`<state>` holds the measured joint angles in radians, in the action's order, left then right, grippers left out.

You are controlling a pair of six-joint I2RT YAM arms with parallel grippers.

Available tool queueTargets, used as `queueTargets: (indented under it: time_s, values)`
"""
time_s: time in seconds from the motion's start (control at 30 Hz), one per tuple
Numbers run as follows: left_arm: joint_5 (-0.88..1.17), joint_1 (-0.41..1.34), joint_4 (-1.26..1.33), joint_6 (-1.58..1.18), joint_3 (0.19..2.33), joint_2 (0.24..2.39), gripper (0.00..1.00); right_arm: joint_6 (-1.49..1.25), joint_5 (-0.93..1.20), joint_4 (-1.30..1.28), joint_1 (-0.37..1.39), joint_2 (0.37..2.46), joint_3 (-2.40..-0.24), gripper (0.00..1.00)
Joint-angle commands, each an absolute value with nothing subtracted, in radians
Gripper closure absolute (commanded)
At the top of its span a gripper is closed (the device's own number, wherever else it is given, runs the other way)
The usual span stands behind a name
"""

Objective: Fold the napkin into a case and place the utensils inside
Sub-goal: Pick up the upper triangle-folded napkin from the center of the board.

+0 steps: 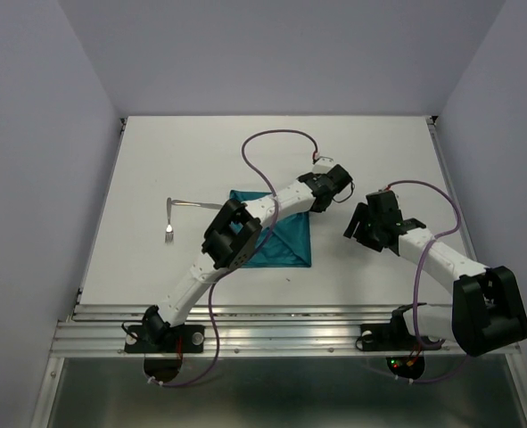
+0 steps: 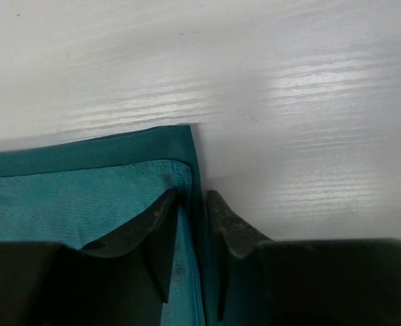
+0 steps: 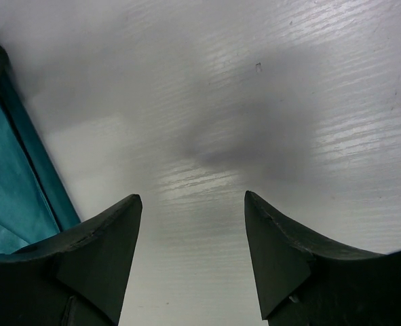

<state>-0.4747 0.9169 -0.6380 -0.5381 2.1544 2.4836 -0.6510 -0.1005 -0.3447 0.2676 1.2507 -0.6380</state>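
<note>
The teal napkin point(image 1: 285, 242) lies flat mid-table, partly under my left arm. In the left wrist view a folded upper layer point(image 2: 85, 197) lies on a lower one, near a corner. My left gripper point(image 1: 317, 201) is at the napkin's far right corner, its jaws nearly together with the cloth's right edge between them point(image 2: 192, 197), not yet pinched. My right gripper point(image 1: 356, 223) is open and empty, low over bare table just right of the napkin point(image 3: 193, 200); the napkin's edge point(image 3: 13, 180) shows at the left of that view. Two silver utensils point(image 1: 170, 221) lie in an L left of the napkin.
The white table point(image 1: 379, 160) has raised rails along its left and right edges and a metal rail at the near edge. Purple cables loop over both arms. Grey walls enclose the back and sides.
</note>
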Motion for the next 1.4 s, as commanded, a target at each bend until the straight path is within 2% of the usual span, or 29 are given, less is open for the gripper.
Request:
queueTargets:
  time_s: [0.0, 0.23, 0.37, 0.67, 0.73, 0.8, 0.87, 1.07, 1.2, 1.37]
  values:
    - [-0.488, 0.905, -0.713, -0.545, 2.12, 2.483, 0.57, -0.643, -0.097, -0.339, 0.261, 1.232, -0.635, 0.32]
    - [-0.512, 0.907, -0.724, -0.543, 2.115, 2.488, 0.55, -0.64, -0.097, -0.336, 0.261, 1.238, -0.637, 0.32]
    - [-0.486, 0.905, -0.706, -0.542, 2.092, 2.496, 0.6, -0.638, -0.101, -0.337, 0.261, 1.236, -0.635, 0.32]
    - [-0.448, 0.881, -0.654, -0.534, 1.99, 2.491, 0.62, -0.634, -0.114, -0.342, 0.261, 1.226, -0.627, 0.32]
    - [-0.436, 0.871, -0.641, -0.531, 1.955, 2.485, 0.71, -0.634, -0.115, -0.342, 0.261, 1.226, -0.626, 0.32]
    - [-0.419, 0.865, -0.615, -0.526, 1.928, 2.474, 0.89, -0.634, -0.115, -0.342, 0.261, 1.226, -0.626, 0.32]
    - [-0.414, 0.858, -0.601, -0.523, 1.902, 2.464, 1.0, -0.634, -0.117, -0.345, 0.261, 1.223, -0.624, 0.32]
    - [-0.402, 0.842, -0.583, -0.496, 1.875, 2.378, 1.0, -0.6, -0.1, -0.354, 0.261, 1.221, -0.629, 0.32]
    - [-0.333, 0.831, -0.545, -0.494, 1.85, 2.267, 1.0, -0.589, -0.008, -0.333, 0.261, 1.213, -0.627, 0.32]
    - [-0.203, 0.799, -0.473, -0.515, 1.795, 2.157, 1.0, -0.64, 0.092, -0.241, 0.363, 1.229, -0.595, 0.25]
